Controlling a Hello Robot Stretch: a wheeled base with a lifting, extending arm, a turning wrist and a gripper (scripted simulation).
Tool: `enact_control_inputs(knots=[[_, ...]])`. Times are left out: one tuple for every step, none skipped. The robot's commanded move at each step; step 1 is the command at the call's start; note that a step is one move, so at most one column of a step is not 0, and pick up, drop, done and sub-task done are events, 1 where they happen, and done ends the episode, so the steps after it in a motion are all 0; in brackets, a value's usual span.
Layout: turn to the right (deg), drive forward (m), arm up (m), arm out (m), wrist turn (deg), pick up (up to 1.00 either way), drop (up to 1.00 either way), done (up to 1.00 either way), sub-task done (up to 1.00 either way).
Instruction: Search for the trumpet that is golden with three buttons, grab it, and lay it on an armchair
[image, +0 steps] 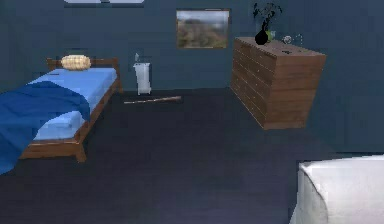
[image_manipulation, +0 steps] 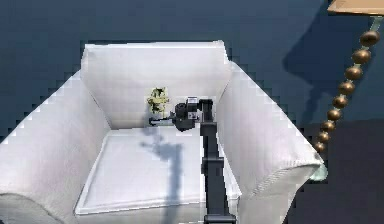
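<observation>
Step in hand: the last one, laying the thing down, w/ search and grab judged done. In the arm side view the dark square arm (image_manipulation: 211, 165) reaches out over the white upholstered armchair (image_manipulation: 150, 68), and the end effector (image_manipulation: 160, 116) sits above the back of the pale seat cushion (image_manipulation: 140, 172), in front of the backrest. At its far end hangs a small pale-gold lumpy thing (image_manipulation: 158, 98), clear of the cushion, so the end effector holds it. How the fingers themselves are set can't be told. The thing is too small to confirm 3 buttons or a trumpet shape, but the colour fits, so prob. the trumpet. Next move, as I judge it: lower the arm till the thing is close to the cushion, then let go and retract straight back w/o brushing the armrests. Risk: dropped from this height it could roll off toward the front edge, so go low first. No base driving looks needed. The forward view has the same armchair's corner at bottom right, plus a wood-framed bed with blue blanket (image: 55, 108) and a brown wooden dresser (image: 280, 82), neither relevant now.
</observation>
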Motion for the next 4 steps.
enact_control_inputs(knots=[[0.0,0.00,0.00,0.00,0.0,0.00,1.00,0.00,0.00],[0.0,0.00,0.10,0.00,0.0,0.00,0.00,0.00,0.00],[0.0,0.00,0.00,-0.08,0.0,0.00,0.00,0.00,0.00],[0.0,0.00,0.00,0.00,0.0,0.00,0.00,1.00,0.00]])
